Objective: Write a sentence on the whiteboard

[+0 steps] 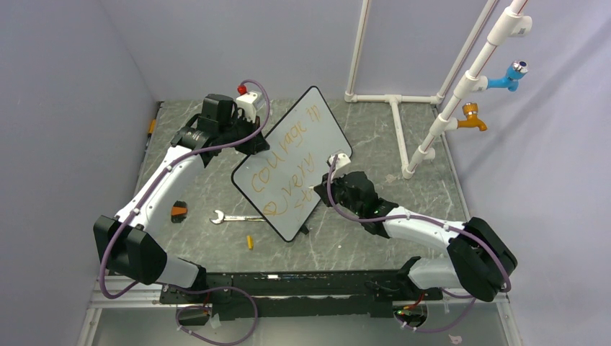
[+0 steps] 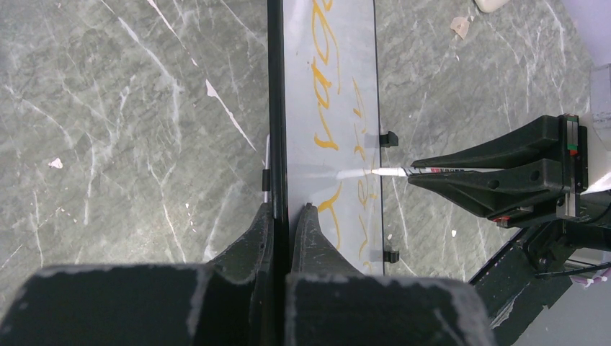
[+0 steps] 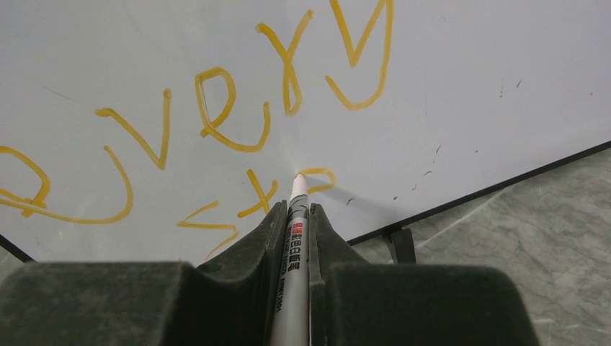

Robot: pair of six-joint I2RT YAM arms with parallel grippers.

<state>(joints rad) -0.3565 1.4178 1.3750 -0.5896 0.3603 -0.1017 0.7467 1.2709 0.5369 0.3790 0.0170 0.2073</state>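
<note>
The whiteboard (image 1: 306, 137) stands tilted up in the middle of the table, and my left gripper (image 1: 261, 148) is shut on its black left rim (image 2: 276, 108). The sentence (image 1: 292, 162) is in orange marker. In the right wrist view its lower rows read "every" (image 3: 216, 115) and a started word "st" (image 3: 230, 209). My right gripper (image 3: 297, 207) is shut on a white marker (image 3: 295, 238), whose tip touches the board at a small orange loop (image 3: 317, 176). The left wrist view shows the board edge-on (image 2: 302, 86), with the marker tip (image 2: 389, 172) meeting it from the right.
A wrench (image 1: 234, 217), a small yellow piece (image 1: 250, 242) and an orange-black object (image 1: 179, 211) lie on the marble table in front of the board. A white pipe frame (image 1: 403, 130) with a blue tap (image 1: 508, 76) and an orange tap (image 1: 472, 119) stands at the back right.
</note>
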